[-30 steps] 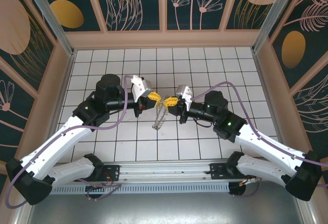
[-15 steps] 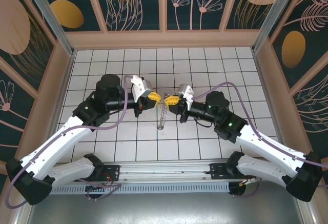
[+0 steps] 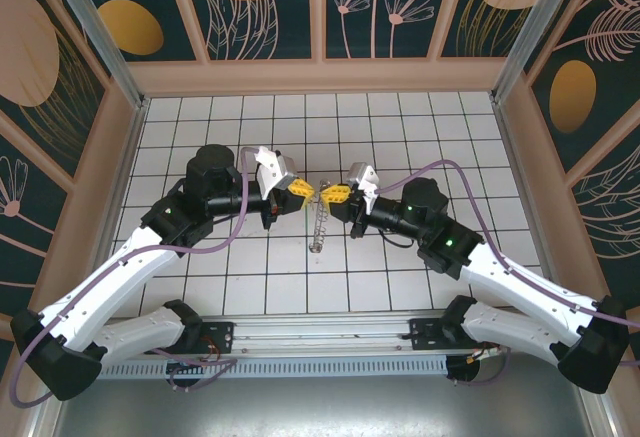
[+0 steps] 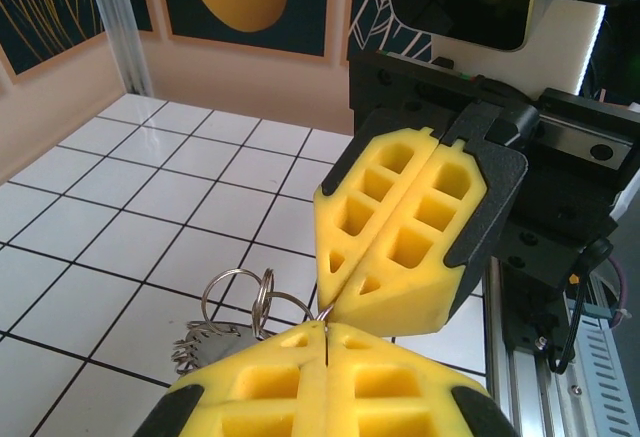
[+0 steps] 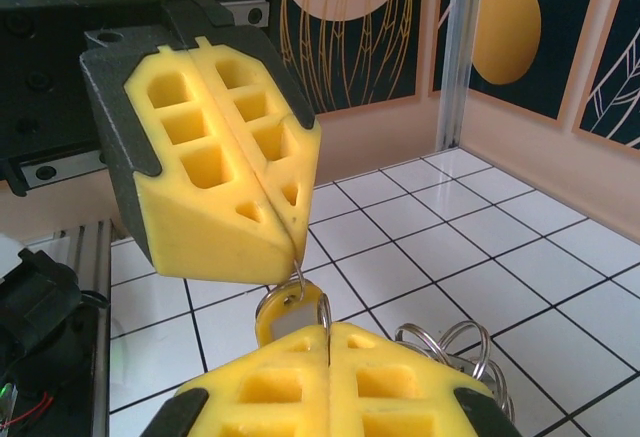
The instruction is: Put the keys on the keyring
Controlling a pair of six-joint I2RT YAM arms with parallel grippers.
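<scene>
Swinging leftward a second ago, the keyring [image 3: 318,225] now hangs nearly straight over the bench [image 3: 400,127]. Above it the left gripper [image 3: 303,190] and right gripper [image 3: 333,195] meet tip to tip. Both sets of jaws are pressed together, the left pinching the key's small ring and the right the keyring's top; its loops dangle below.

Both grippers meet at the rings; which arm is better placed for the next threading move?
Left, probably. Both grippers are shut tip to tip; the yellow key hangs from the left gripper, free to steer, while the right gripper anchors the keyring.
</scene>
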